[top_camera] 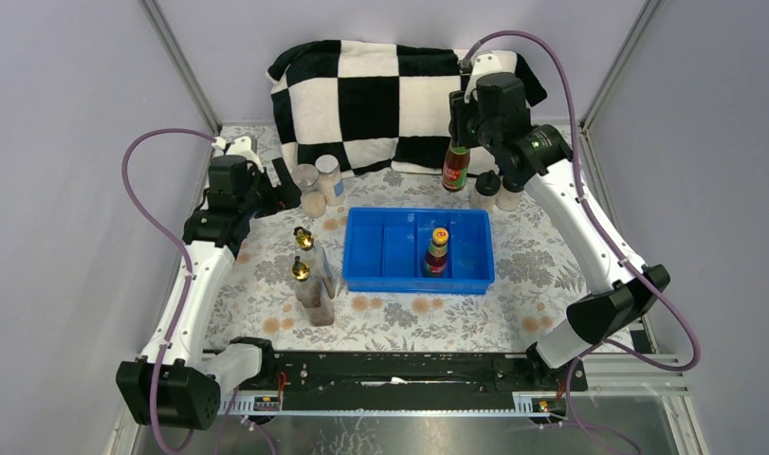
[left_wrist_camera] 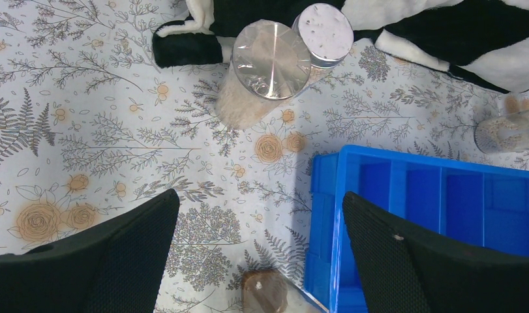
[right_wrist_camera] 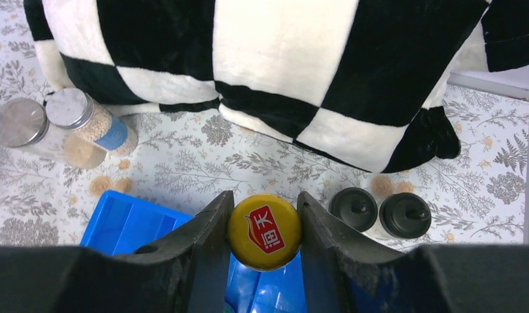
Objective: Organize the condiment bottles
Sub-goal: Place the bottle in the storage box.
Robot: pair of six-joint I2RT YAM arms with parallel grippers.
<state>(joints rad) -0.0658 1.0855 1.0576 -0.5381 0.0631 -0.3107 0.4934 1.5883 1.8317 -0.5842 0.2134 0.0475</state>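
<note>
- Jaws on the right gripper are clamping the yellow cap of a red-brown sauce bottle, one finger pressing on each side. Jaws on the left gripper are standing wide apart with nothing between them.
- Nearest the arm bases, two clear gold-topped bottles are standing upright on the flowered table, one just behind the other, just left of the blue tray.
- Inside the tray, a second sauce bottle is standing upright in a compartment right of the middle, its yellow cap facing up.
- Over the table left of the tray's far corner, the left gripper is hanging and pointing more sideways than down. One gold-topped bottle is showing at the bottom edge of its wrist view.
- Beyond it, two grey-lidded jars are standing side by side and touching, close against the checked blanket.
- Behind the tray's far right edge, the held sauce bottle is hanging upright. Its base is clear of the table.
- Just right of that bottle, two black-capped shakers are standing side by side on the table.
- Farthest back, the black-and-white blanket is lying bunched against the rear wall.
</note>
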